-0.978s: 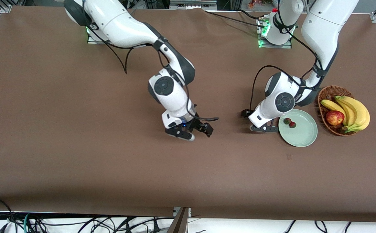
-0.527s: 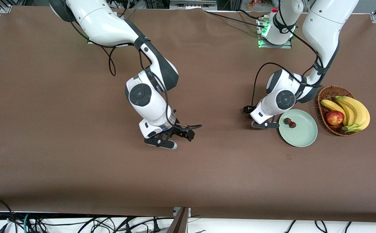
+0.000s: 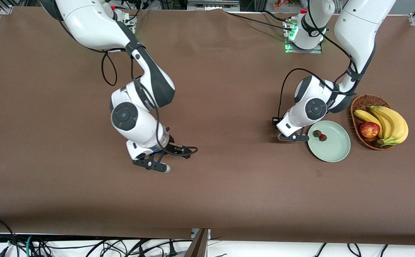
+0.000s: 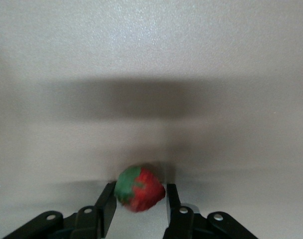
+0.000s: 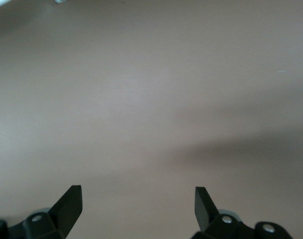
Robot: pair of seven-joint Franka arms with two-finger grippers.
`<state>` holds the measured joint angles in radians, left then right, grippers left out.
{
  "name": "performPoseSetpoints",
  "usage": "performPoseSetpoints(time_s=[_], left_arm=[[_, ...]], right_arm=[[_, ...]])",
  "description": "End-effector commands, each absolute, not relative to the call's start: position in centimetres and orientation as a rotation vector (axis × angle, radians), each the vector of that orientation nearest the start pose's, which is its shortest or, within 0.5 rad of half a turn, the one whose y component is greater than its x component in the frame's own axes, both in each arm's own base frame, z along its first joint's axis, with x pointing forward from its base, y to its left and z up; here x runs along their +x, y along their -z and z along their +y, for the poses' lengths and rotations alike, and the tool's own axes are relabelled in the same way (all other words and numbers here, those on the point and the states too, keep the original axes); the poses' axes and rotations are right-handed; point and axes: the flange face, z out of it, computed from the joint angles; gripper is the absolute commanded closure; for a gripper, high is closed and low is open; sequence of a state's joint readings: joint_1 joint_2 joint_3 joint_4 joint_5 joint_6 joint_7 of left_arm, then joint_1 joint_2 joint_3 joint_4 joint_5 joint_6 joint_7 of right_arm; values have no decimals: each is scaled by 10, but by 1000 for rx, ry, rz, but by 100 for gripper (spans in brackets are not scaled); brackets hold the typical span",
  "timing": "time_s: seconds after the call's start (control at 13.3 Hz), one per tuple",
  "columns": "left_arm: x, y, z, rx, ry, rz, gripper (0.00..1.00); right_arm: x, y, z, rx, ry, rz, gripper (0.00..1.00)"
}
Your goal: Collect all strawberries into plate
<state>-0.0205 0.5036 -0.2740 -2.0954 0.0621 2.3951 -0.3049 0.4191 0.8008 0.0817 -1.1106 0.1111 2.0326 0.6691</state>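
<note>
Strawberries: two of them sit in the plate, near its rim on the side toward the right arm's end, pretty much touching each other. A third berry is pinched in the left pincer.
Plate: pale green, on the tabletop just beside the basket, toward the left arm's end.
Left pincer: down low at the plate's edge, just off the rim on the side toward the right arm's end. In the left wrist view the black fingers are closed partway around the third berry, red body with the green cap turned to one side. It's over bare tabletop there, and I can't tell if the berry touches the surface.
Right pincer: out over bare tabletop, well apart from the plate, toward the right arm's end. Right wrist view has the fingers spread wide with nothing between them.
Basket: brown wicker, at the left arm's end, holding bananas and an apple.
</note>
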Motion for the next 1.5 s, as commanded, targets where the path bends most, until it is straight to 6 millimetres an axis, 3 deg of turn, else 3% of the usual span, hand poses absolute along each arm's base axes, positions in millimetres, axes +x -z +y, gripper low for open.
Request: performPoseSetpoints(time_s=[0.0,0.15,0.38,0.45,0.53,0.6,0.83,1.13,1.28,1.43], left_arm=[[535,-178,-165,-3147,-290,6,53],[535,-178,-165,-3147,-290,6,77],[543,-185,-165,-3154,-260,4,99],[552,-195,-160,-3157,-231,5,100],[566,-206,-139,-3149,-213,-4,100],[574,-216,-121,-3138,-220,91,100],[602,-238,-41,-3114,-194,310,100],[605,-245,20,-3108,-181,458,100],[598,-239,49,-3123,-198,516,96],[596,-234,66,-3124,-203,518,79]], right_arm=[[690,-353,321,-2974,-76,244,1],[688,-371,308,-2992,-105,215,1],[686,-406,279,-3008,-145,132,1],[684,-417,273,-3012,-150,110,0],[681,-428,266,-3021,-160,110,0],[677,-440,261,-3032,-176,110,1],[664,-474,239,-3060,-231,61,1],[644,-530,185,-3093,-273,-52,0],[621,-556,153,-3084,-256,-84,0],[598,-570,137,-3080,-265,-68,1]])
